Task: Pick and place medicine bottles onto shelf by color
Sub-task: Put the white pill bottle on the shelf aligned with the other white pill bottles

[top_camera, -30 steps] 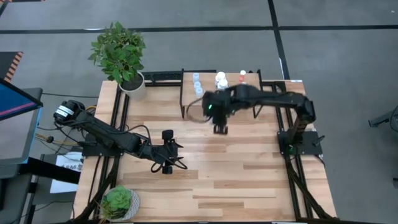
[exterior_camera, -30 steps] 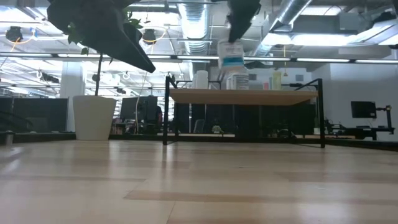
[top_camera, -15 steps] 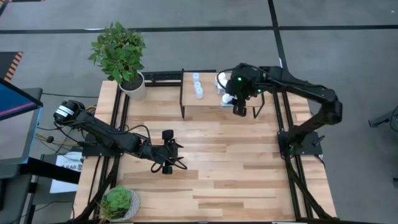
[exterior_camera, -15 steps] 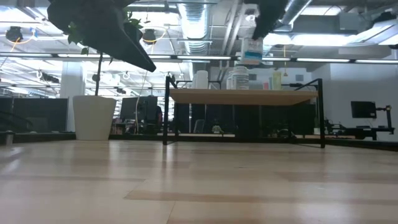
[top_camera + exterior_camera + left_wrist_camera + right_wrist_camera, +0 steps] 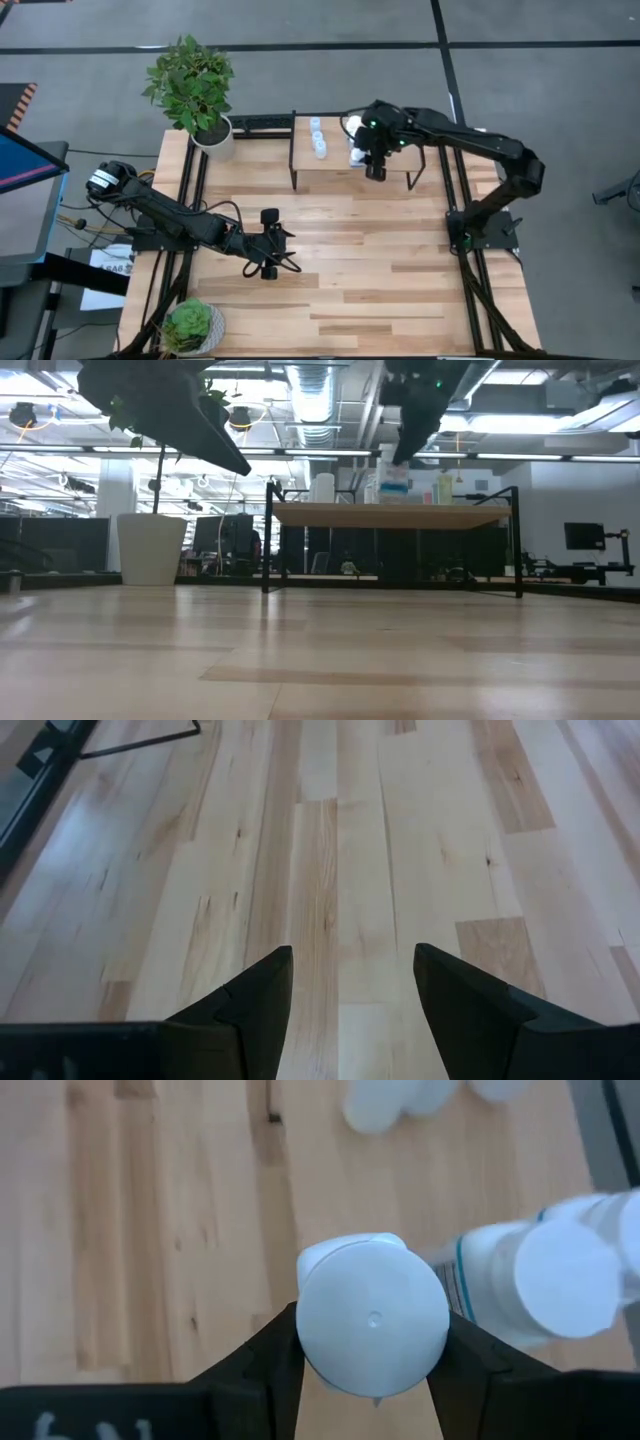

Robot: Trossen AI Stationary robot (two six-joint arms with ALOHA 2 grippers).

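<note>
right gripper (image 5: 372, 1348) pinches 1 white bottle (image 5: 372, 1320) over the shelf (image 5: 335, 168) — left gripper (image 5: 352, 982) spread.

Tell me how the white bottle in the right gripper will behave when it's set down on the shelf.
The white bottle looks rigid: the right gripper clamps its sides without visible denting. Round and smooth, it could slip or, if tipped, roll. It seems taller than wide, with another white bottle close beside it on the shelf, so a nudge may topple either.
</note>
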